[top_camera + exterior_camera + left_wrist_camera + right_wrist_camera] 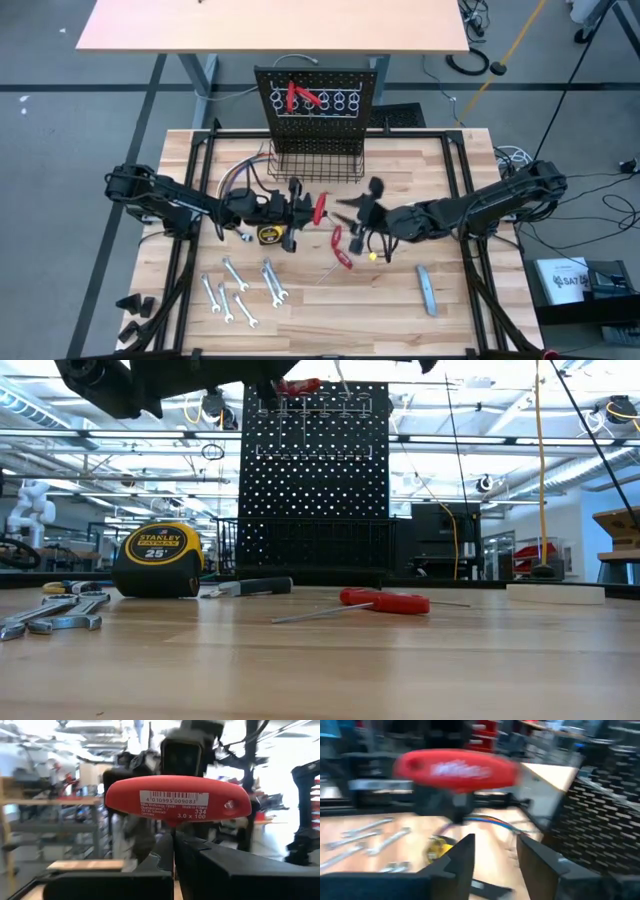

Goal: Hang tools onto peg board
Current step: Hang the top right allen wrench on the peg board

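A red T-handled tool [177,800] is lifted above the table's middle, with my left gripper [173,845] shut on it. In the high view its handle [321,207] shows just past that gripper [303,211]. My right gripper [492,852] stands open just to the handle's right [455,770], apart from it, with nothing between its fingers. The peg board [318,100] stands upright at the table's far side with red tools hung in its rings. On the table lie a yellow tape measure [268,234], several wrenches [240,290], red-handled tools [343,248] and a grey bar [427,290]. My left gripper pinches the tool between its two fingers at the neck [173,824], just under the middle of the red cross handle. The fingers come about level from the table's left. The tool is upright and clear of the table, handle on top; the fingers hide the shaft.
A black wire basket [315,162] sits at the peg board's foot, with a bundle of coloured wires [235,180] to its left. A black-handled knife [250,587] lies beside the tape measure [158,560]. Bare wood lies along the near edge.
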`<action>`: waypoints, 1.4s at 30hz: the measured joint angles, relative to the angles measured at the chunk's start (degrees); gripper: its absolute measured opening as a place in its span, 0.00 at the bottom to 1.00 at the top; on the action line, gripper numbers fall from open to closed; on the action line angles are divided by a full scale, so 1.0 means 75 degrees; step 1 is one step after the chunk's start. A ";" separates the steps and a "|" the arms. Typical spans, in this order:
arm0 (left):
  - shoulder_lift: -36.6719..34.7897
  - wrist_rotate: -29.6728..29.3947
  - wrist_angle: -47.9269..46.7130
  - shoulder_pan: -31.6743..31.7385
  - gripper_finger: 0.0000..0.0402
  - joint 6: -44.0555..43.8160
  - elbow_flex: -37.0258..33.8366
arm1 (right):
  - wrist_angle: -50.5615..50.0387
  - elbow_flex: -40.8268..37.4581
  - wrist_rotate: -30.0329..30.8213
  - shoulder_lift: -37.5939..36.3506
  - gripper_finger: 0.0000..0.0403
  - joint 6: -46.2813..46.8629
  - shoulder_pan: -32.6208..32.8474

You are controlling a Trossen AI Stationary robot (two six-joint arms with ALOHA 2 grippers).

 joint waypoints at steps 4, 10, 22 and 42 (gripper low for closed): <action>-0.0372 -0.1525 -0.1419 0.0165 0.00 0.0020 0.0205 | -0.2176 0.0010 0.0465 -0.0409 0.40 0.1178 -0.0003; -0.0128 -0.2890 -0.2648 0.0734 0.00 0.0065 0.1304 | -0.4422 -0.0469 0.1169 -0.0447 0.41 0.2767 -0.0389; 0.0725 -0.5693 -0.2967 0.0617 0.00 0.1468 0.3553 | -0.2934 -0.2607 -0.1452 -0.1475 0.36 0.1335 -0.2072; 0.1397 -0.6402 -0.6742 0.1549 0.00 0.1888 0.7981 | -0.1879 -0.2691 -0.3241 -0.2406 0.36 -0.1661 -0.2468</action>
